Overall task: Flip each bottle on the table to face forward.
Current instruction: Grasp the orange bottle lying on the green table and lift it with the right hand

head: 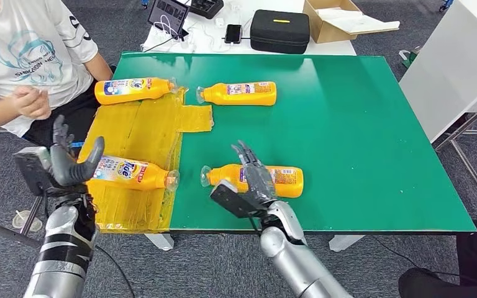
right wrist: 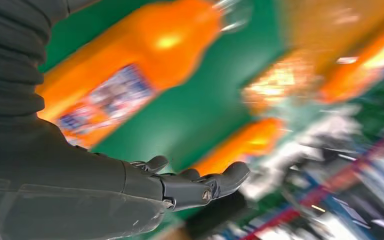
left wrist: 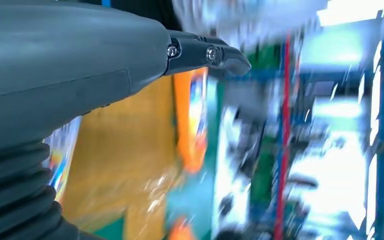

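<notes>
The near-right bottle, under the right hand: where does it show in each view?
Head view: bottle lying low centre on the green table, partly behind the right hand.
Right wrist view: bottle, blurred, upper left.
Left wrist view: too blurred to tell.
Shared landmark: the green table.

A green-topped rectangular desk point(head: 360, 124) stands on grey carpet floor point(head: 211, 267). Behind it, a white table point(head: 208, 37) carries a black zipped case point(head: 279, 31), an open brown cardboard box point(head: 341, 18) and a dark phone point(head: 233, 33). A white cabinet point(head: 453, 68) stands at the right
</notes>
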Robot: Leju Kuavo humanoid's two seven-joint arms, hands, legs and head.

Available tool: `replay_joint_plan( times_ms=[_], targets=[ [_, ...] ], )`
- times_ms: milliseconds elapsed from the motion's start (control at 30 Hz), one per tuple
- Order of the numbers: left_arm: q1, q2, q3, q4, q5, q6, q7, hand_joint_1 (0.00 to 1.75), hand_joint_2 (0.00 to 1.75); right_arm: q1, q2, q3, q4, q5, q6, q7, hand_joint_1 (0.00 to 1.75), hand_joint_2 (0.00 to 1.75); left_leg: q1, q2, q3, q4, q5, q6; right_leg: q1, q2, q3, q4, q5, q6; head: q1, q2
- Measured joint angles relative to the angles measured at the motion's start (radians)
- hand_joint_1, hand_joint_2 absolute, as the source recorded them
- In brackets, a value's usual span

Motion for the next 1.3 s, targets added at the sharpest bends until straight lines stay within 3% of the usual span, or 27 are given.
replay_joint_plan(
  times_ms=[167,500,833,1300],
  targets=[
    [0.054,-0.032,0.059,-0.095,-0.015,0.017,0.000,0.00,1.75,-0.039,-0.066,-0.029,0.057,0.024,0.063,0.049,0.00,1.75,0.000,-0.002,-0.001,0.000,0.000,0.000,-0.001,0.000,0.000,0.000,0.000,0.000,0.000,0.000],
    [0.079,-0.062,0.085,-0.134,-0.037,0.025,0.000,0.00,1.75,-0.065,-0.109,-0.051,0.107,0.037,0.124,0.081,0.00,1.75,0.000,-0.001,-0.001,0.000,0.000,0.000,0.000,0.000,0.000,0.000,0.000,0.000,0.000,0.000],
    [0.072,-0.070,0.083,-0.078,-0.054,0.034,0.001,0.00,1.75,-0.134,-0.119,-0.066,0.204,0.040,0.206,0.084,0.00,1.75,0.000,-0.001,0.001,0.000,0.000,0.000,0.000,0.000,0.001,0.000,0.000,0.000,0.000,0.000],
    [0.005,-0.070,0.082,0.075,-0.043,0.012,0.001,0.00,1.75,-0.324,-0.116,-0.018,0.416,0.079,0.444,0.126,0.00,1.75,0.000,0.001,0.009,0.000,0.001,0.001,0.000,0.000,0.009,-0.001,0.002,0.001,0.000,0.000]
  ],
)
